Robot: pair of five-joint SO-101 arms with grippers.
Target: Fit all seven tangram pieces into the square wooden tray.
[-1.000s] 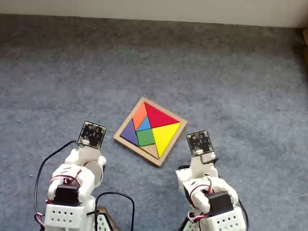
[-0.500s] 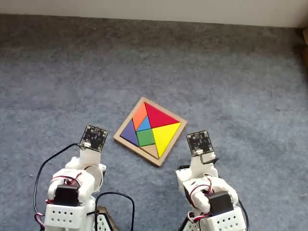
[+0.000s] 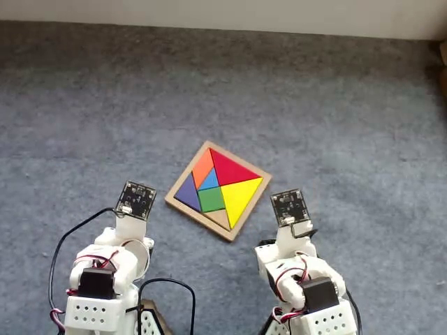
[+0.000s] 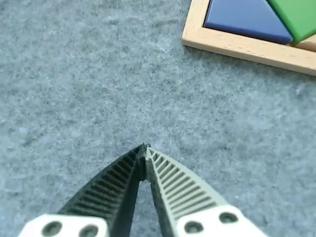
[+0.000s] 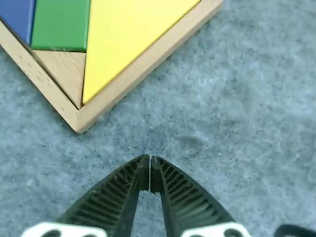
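Observation:
The square wooden tray [image 3: 183,206] lies turned like a diamond on the grey carpet, holding red, yellow, orange, light blue, dark blue, green and plain wood pieces. In the left wrist view its corner [image 4: 197,40] shows the dark blue piece [image 4: 244,17] and the green piece [image 4: 296,12]. The right wrist view has the yellow piece [image 5: 131,34], the green piece [image 5: 60,24] and the wood piece [image 5: 61,71]. My left gripper [image 4: 145,148] is shut and empty over carpet, short of the tray. My right gripper [image 5: 149,159] is shut and empty, close to the tray's near corner [image 5: 79,123].
Grey carpet [image 3: 335,118] spreads around the tray on all sides. The left arm's base [image 3: 98,293] and the right arm's base [image 3: 307,293] stand at the near edge, with black cables [image 3: 167,283] by the left one. A pale wall strip [image 3: 223,14] runs along the far side.
The left arm has drawn back a little toward its base since a second ago. The right arm and the tray have not moved.

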